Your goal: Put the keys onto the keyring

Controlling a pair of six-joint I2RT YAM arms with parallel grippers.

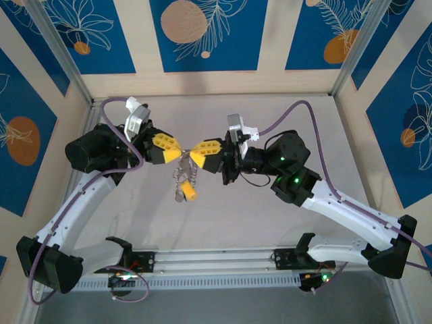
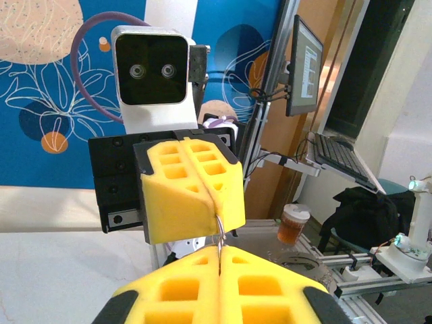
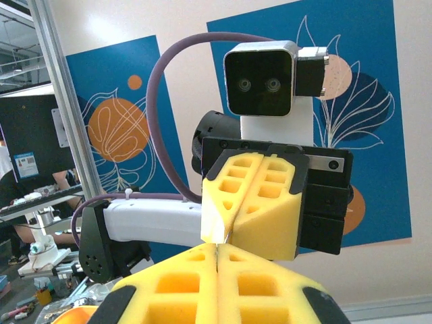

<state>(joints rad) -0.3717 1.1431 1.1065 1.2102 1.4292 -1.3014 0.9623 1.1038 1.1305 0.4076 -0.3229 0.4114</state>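
**Cell surroundings: printed walls, lab beyond**

Top view: pale grey table (image 1: 270, 223) fills the centre, boxed in by beige walls with blue panels (image 1: 202, 34) showing white leaf outlines and orange discs. Aluminium posts (image 1: 57, 50) run in from the upper corners. Left wrist view, right half: monitor (image 2: 305, 67), keyboard (image 2: 341, 156), cup (image 2: 292, 224) of brownish drink, black bag (image 2: 368, 216). Lighting bright and even.

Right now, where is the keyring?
The keyring hangs mid-table in the top view, where left fingers and right fingers meet tip to tip; the left pair pinches it, keys and yellow tag beneath.
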